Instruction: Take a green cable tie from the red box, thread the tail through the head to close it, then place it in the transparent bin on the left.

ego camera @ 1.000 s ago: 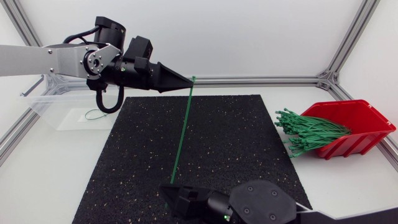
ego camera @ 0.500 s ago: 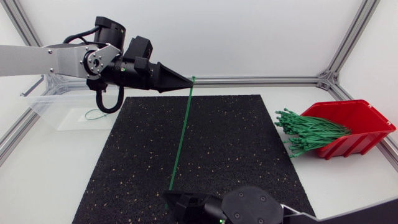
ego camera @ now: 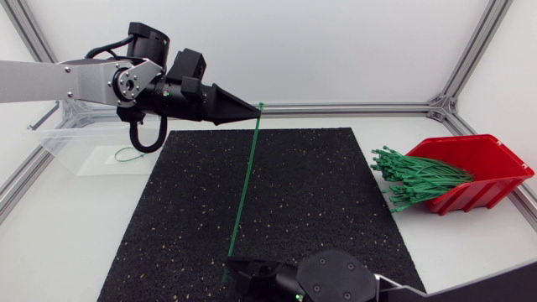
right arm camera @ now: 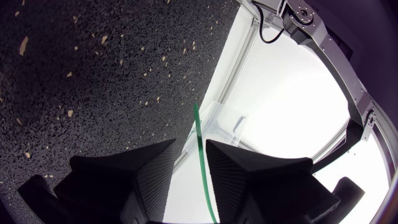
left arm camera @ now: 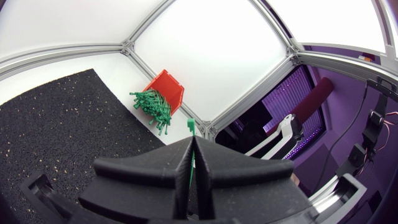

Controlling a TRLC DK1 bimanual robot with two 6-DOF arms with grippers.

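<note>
Pulled back slightly, the right gripper point(ego camera: 232, 267) is kept open around the green cable tie point(ego camera: 243, 184) pinched by the left gripper point(ego camera: 255, 110).

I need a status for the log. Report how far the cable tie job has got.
Done: one green cable tie is out of the red box, and a looped tie lies in the transparent bin. In hand: the left gripper is shut on the tie near its head, and the tail runs between the open fingers of the right gripper. Left: threading the tail through the head, then binning it.
</note>
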